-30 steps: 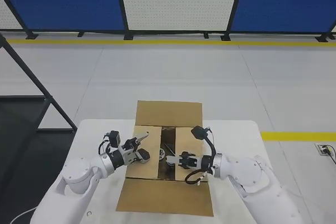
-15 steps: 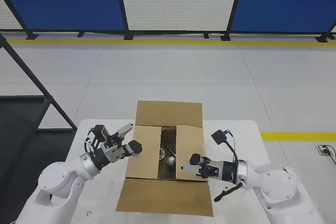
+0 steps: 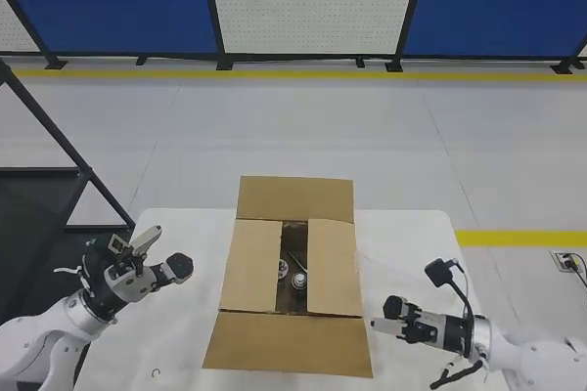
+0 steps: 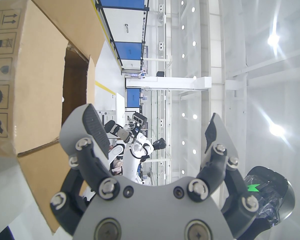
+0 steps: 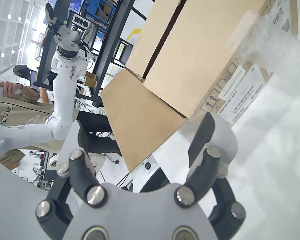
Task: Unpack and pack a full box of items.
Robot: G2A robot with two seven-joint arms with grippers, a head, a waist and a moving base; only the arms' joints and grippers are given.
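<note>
A brown cardboard box [image 3: 274,279] stands in the middle of the white table [image 3: 401,244]. Its two side flaps lie folded inward, leaving a dark gap where a few small metallic items [image 3: 296,280] show. The far flap [image 3: 295,198] and near flap [image 3: 289,344] hang outward. My left gripper [image 3: 164,252] is open and holds nothing, off the box's left side; the box [image 4: 27,76] shows beyond its fingers [image 4: 95,126]. My right gripper [image 3: 380,324] is open too, near the box's near right corner, with the box [image 5: 190,51] ahead of it.
A black metal frame [image 3: 39,127] rises beside the table's left edge. Bare table lies left of the box, and clear plastic lies on the table right of it. A labelled side of the box [image 5: 240,88] faces the right gripper.
Both grippers have pulled back from the box's gap: the left one went left over the table, the right one went right and toward the near edge. The side flaps stay folded in.
</note>
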